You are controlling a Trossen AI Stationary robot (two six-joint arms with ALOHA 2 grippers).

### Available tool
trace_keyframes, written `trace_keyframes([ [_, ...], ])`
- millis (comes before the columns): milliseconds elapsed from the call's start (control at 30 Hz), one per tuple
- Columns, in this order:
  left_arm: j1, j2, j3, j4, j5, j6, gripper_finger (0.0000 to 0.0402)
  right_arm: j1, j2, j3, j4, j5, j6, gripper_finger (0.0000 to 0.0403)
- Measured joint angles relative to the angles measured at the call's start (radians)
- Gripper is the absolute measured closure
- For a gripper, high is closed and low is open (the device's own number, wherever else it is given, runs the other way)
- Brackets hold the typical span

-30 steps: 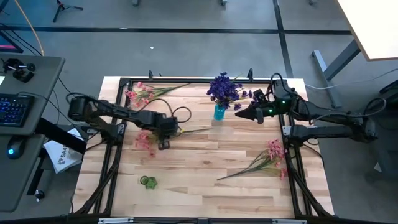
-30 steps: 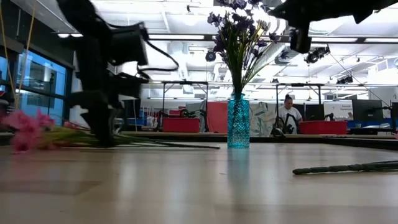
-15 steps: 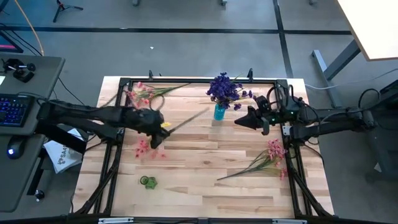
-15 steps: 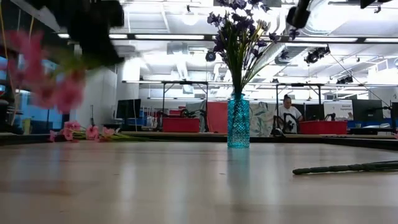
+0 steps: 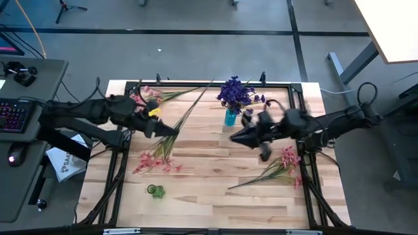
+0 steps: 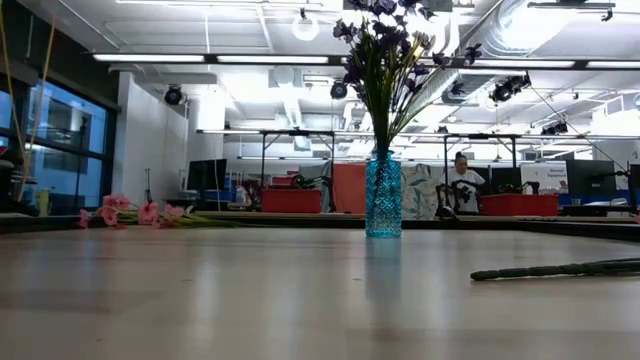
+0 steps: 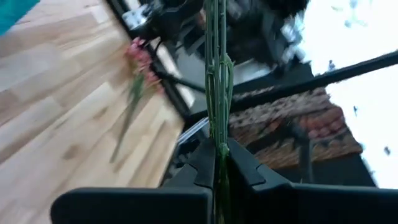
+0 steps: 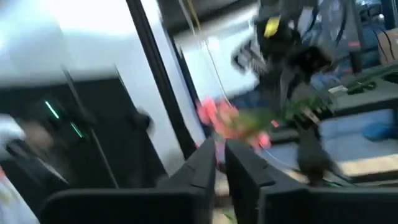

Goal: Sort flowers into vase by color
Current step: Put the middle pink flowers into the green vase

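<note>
The left gripper (image 5: pixel 168 130) is held over the left half of the wooden surface (image 5: pixel 209 189), clamped on the green stems of a pink flower sprig (image 5: pixel 157 158); in the left wrist view the stems (image 7: pixel 217 81) run straight up from between the closed fingers (image 7: pixel 239 165). The pink blossoms hang toward the front left of the surface while the stem ends point up toward the back edge. The right gripper (image 5: pixel 235 138) hovers just right of the blue vase (image 5: pixel 230 117), its fingers close together and holding nothing. The vase stands upright near the back centre and carries the purple flowers (image 5: pixel 236 93). A second pink sprig (image 5: pixel 151 96) lies at the back left corner, and a third pink sprig (image 5: pixel 279 166) lies near the right edge. A small green ring (image 5: pixel 155 190) rests near the front left.
</note>
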Motion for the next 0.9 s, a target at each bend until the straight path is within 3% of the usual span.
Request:
trace_keyframes([
  [167, -0.003, 0.039, 0.086, -0.001, -0.006, -0.091, 0.0401, 0.023, 0.194, 0.391, -0.492, 0.066, -0.332, 0.0293],
  [367, -0.003, 0.068, 0.125, -0.009, 0.054, -0.099, 0.0401, 0.033, 0.422, 0.806, -0.875, 0.412, -0.676, 0.0217],
  [633, 0.009, 0.065, 0.125, -0.022, 0.059, -0.058, 0.0401, 0.042, 0.649, 1.163, -1.079, 0.665, -0.987, 0.0204],
  [900, 0.045, 0.066, 0.126, -0.042, 0.117, -0.056, 0.0401, 0.046, 0.789, 1.281, -1.060, 0.895, -1.312, 0.0205],
])
